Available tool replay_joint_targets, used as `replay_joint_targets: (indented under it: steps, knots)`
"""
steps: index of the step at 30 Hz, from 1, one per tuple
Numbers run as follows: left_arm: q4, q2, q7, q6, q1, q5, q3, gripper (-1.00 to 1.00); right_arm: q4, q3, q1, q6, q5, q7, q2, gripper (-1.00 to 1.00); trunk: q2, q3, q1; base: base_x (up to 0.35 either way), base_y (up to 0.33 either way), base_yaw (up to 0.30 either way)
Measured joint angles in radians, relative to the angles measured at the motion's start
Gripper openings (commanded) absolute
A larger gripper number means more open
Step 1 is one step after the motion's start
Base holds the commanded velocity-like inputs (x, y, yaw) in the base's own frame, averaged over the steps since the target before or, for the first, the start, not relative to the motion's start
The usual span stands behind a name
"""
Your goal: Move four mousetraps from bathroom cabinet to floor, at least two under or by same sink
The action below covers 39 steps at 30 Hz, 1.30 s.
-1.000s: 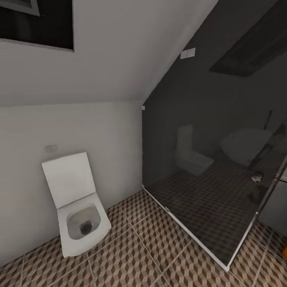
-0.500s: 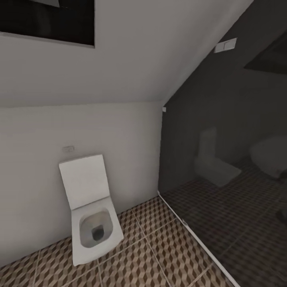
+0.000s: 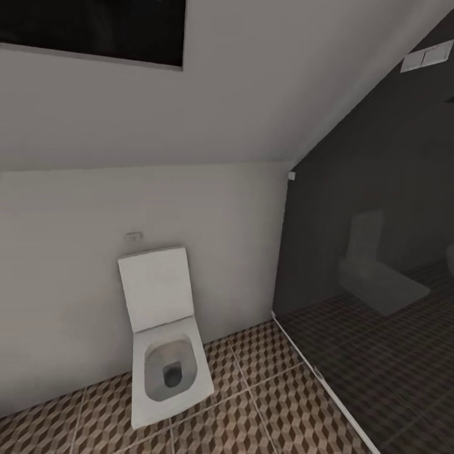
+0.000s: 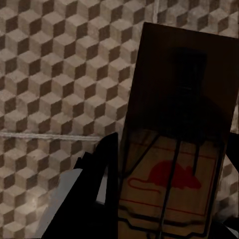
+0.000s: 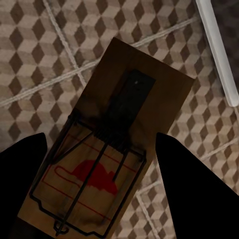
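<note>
In the left wrist view a brown wooden mousetrap (image 4: pixel 184 99) with a red mouse mark and thin wire parts sits between the dark fingers of my left gripper (image 4: pixel 169 199), which is shut on it above the cube-pattern bathroom floor (image 4: pixel 50 74). A second mousetrap (image 5: pixel 134 89) of the same kind is clamped in my right gripper (image 5: pixel 102 169), also over the patterned floor (image 5: pixel 40 40). The same tiles (image 3: pixel 265 403) run along the bottom of the head view. The cabinet and the sink are out of view.
A white wall-hung toilet (image 3: pixel 165 353) with its lid up stands against the white wall under a sloped ceiling. A dark glass shower panel (image 3: pixel 378 284) with a white bottom rail (image 5: pixel 216 50) closes off the right side. A dark skylight (image 3: pixel 94 28) is above.
The head camera has turned left, so the toilet and the shower glass have slid rightward in the picture. The bathtub reflection in the glass has left the frame.
</note>
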Motion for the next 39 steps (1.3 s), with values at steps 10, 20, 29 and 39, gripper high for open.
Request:
replay_joint_targets:
  steps: [10, 20, 29, 39]
  knots:
    - [-0.001, 0.081, -0.005, -0.005, 0.0, 0.052, -0.001, -1.0, 0.0, 0.0, 0.0, 0.001, 0.0, -0.001, -0.007, -1.0, 0.0, 0.0, 0.0, 0.009, 0.0, 0.022]
    - [-0.001, 0.092, -0.003, -0.006, 0.0, 0.055, -0.003, -1.0, 0.0, 0.0, 0.0, 0.002, 0.0, -0.003, -0.007, -1.0, 0.0, 0.0, 0.0, 0.129, -0.014, 0.001]
    - [-0.001, 0.092, -0.003, -0.006, 0.0, 0.056, -0.003, -1.0, 0.0, 0.0, 0.0, 0.002, 0.0, -0.003, -0.008, -1.0, 0.0, 0.0, 0.0, 0.306, -0.076, 0.0]
    - [-0.001, 0.093, -0.002, -0.006, 0.0, 0.057, -0.002, -1.0, 0.0, 0.0, 0.0, 0.002, 0.0, -0.003, -0.008, -1.0, 0.0, 0.0, 0.0, 0.309, -0.083, 0.004]
